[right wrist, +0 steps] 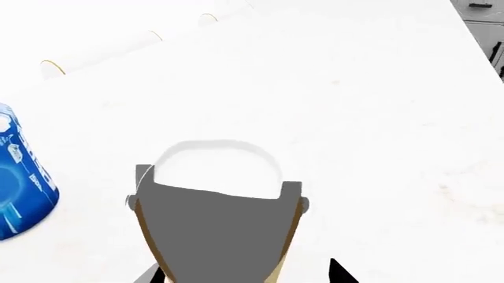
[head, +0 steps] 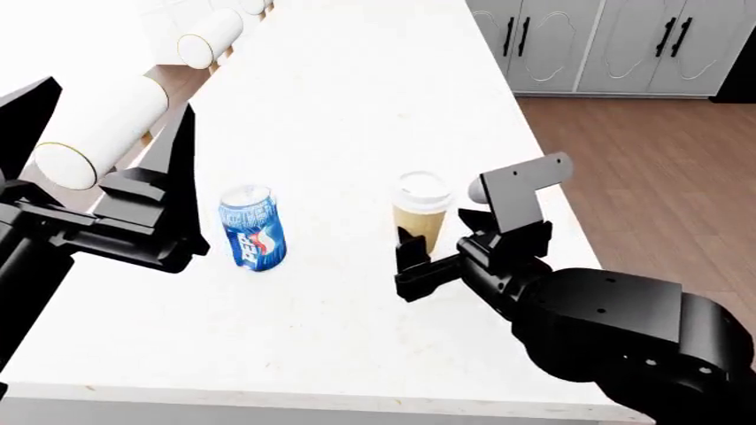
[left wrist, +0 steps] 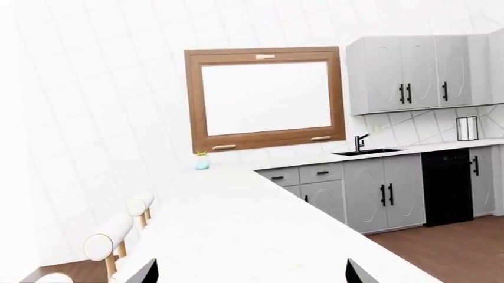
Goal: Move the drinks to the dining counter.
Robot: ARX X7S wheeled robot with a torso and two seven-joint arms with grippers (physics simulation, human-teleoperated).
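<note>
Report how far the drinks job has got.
Both drinks stand upright on the white dining counter: the soda can stands free, the left hand open, raised well away from it. The right hand is at the coffee cup; I cannot tell whether it grips. What seems left: letting go and backing the right arm off.

Soda can (head: 251,228) and coffee cup (head: 420,212) upright on dining counter (head: 354,106), can left of cup, apart. Stools (head: 212,37) along counter's left edge.

Showing 1 blue soda can (head: 251,228), 1 lidded coffee cup (head: 420,212), 1 white counter (head: 354,97), 2 grippers, 3 stool backs along upper left.
</note>
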